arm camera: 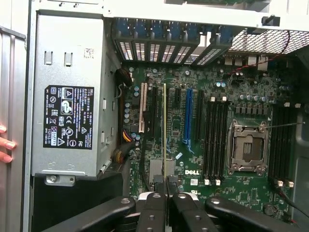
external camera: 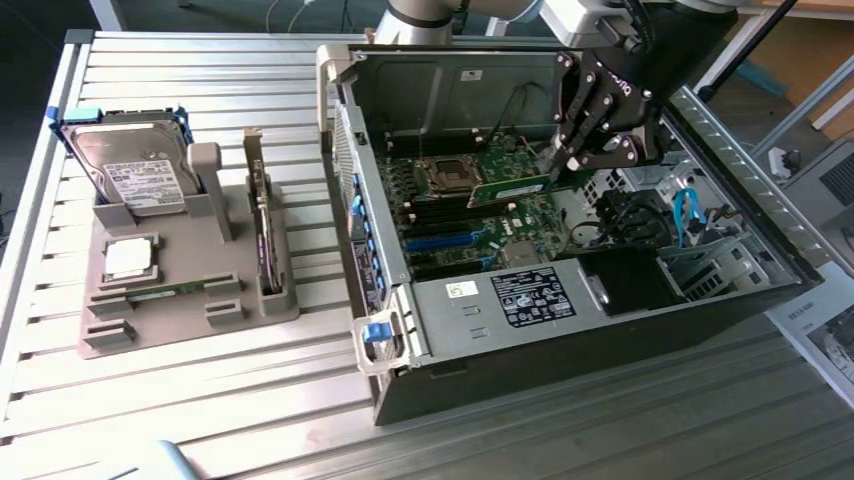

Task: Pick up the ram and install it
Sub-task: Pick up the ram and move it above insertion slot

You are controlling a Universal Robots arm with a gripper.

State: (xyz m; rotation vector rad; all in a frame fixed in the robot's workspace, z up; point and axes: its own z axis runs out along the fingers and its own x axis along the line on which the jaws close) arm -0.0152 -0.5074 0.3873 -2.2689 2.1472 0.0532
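Exterior view: the black two-fingered claw (external camera: 554,165) hangs inside the open black-and-grey metal computer case (external camera: 400,370). Its fingers are pinched nearly together on one end of the ram (external camera: 511,188), a long, narrow green circuit-board stick. The ram is held over the green motherboard (external camera: 514,235), near the square silver processor socket (external camera: 447,175). On the exterior view's left, a grey plastic holder tray (external camera: 120,335) carries a silver hard drive (external camera: 127,170), a square silver processor chip (external camera: 130,258) and a second green stick (external camera: 174,290) (standing on its long edge). In the wrist view the claw (arm camera: 166,181) grips the ram (arm camera: 164,125) edge-on, over the board between a white slot (arm camera: 142,113) and a blue slot (arm camera: 187,116). A person's fingertips (arm camera: 6,143) show outside the case, beside the grey power supply box (arm camera: 67,63).
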